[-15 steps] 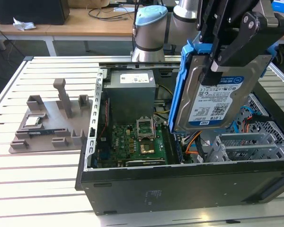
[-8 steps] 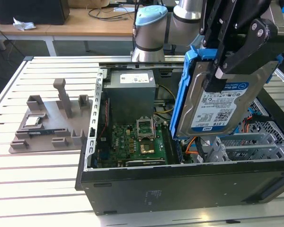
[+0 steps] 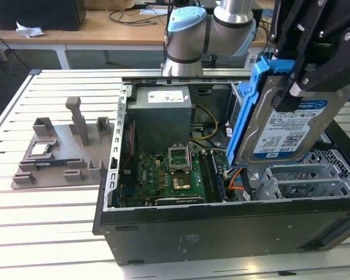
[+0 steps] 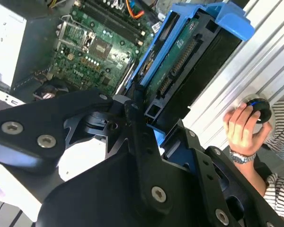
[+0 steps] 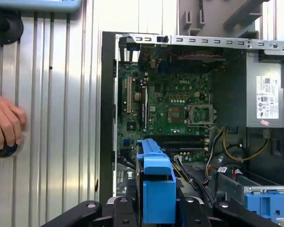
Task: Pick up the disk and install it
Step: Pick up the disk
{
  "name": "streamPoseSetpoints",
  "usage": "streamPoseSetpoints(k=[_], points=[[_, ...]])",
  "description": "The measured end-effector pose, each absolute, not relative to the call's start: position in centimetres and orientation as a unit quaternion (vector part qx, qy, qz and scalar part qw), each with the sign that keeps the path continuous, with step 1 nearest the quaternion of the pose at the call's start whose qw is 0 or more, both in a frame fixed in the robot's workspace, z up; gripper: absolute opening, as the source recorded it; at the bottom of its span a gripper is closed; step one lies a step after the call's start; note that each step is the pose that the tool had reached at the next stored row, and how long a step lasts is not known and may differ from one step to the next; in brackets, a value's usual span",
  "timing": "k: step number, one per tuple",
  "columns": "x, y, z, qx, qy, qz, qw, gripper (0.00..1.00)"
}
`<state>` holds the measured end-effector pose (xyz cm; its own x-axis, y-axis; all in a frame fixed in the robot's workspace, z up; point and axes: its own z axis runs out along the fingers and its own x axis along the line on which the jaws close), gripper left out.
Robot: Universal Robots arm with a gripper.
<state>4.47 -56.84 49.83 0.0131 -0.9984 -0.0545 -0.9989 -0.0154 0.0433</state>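
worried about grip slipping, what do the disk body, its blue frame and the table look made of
Disk: silvery-grey metal body, dull sheen, under a printed label that looks like paper. Blue frame: likely moulded plastic, by its even colour and soft shine. Table: pale grooved slats, probably aluminium, though painted metal is possible.

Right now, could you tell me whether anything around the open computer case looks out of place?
Nothing looks damaged or spilled. The disk hangs tilted over the open computer case, clamped in the robot's hand, not seated. A person's hand grips a round black device on the slatted table beside the case.
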Motion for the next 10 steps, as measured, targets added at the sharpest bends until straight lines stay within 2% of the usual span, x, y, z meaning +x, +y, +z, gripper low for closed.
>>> streamPoseSetpoints(k=[10], points=[[9.5,-56.8,47.9,-0.711,0.703,0.037,0.001,0.36]])
